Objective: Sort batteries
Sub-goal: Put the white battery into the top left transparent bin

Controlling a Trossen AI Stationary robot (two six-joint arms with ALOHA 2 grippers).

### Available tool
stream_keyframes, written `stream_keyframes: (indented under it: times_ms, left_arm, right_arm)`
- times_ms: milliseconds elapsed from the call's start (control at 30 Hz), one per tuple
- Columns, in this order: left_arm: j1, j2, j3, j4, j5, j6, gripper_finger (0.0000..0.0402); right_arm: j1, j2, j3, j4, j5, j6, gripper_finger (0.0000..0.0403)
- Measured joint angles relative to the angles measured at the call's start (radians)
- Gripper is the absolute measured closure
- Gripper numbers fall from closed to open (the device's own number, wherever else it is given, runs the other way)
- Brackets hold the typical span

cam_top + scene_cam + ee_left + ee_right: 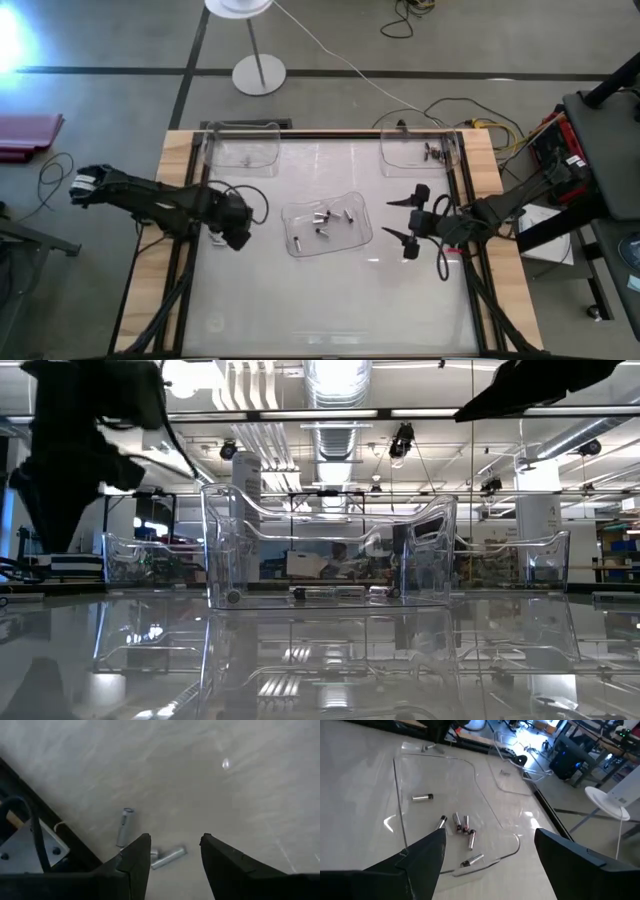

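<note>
A glossy white table [330, 300] with a wooden border is seen from above, and three clear plastic trays are set on it. The middle tray [300, 245] lies at the centre of the table; a far-left tray [240, 150] and a far-right tray [400, 152] stand along the far edge. The left gripper [236, 233] is held low over the table just left of the middle tray, its fingers [131, 865] spread apart with nothing between them. The right gripper [406, 222] is held right of the middle tray, pointed toward it, its jaws spread wide and empty. Most of the batteries [324, 222] are scattered loose inside the middle tray, about six being countable in the right wrist view [462, 826]. A few more batteries [433, 152] lie in the far-right tray. Three loose batteries [125, 826] are seen on the bare table surface just ahead of the left gripper's fingertips.
</note>
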Motion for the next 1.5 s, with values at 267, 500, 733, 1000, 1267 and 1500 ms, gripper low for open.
stream_keyframes:
  times_ms: [267,500,733,1000,1267,1500]
  left_arm:
    - [0.236,0.094,-0.067,-0.002,0.034,0.265,0.0248]
    - [0.289,0.216,-0.067,0.002,0.035,0.437,0.0249]
    - [0.289,0.29,-0.1,0.029,0.035,0.48,0.0249]
    - [0.288,0.331,-0.13,0.101,0.06,0.516,0.0325]
    - [0.287,0.335,-0.13,0.116,0.046,0.502,0.0385]
    - [0.276,0.261,-0.088,0.196,-0.039,0.505,0.0394]
  right_arm:
    - [-0.004,0.078,0.0,0.004,-0.003,0.038,0.0119]
    - [-0.004,0.141,0.0,0.006,-0.008,0.083,0.0128]
    - [-0.004,0.163,0.0,0.007,-0.008,0.105,0.0136]
    - [-0.005,0.147,0.0,0.009,-0.008,0.089,0.0124]
    - [-0.006,0.146,0.0,0.01,-0.008,0.086,0.0112]
    - [-0.006,0.146,0.0,0.01,-0.008,0.078,0.0124]
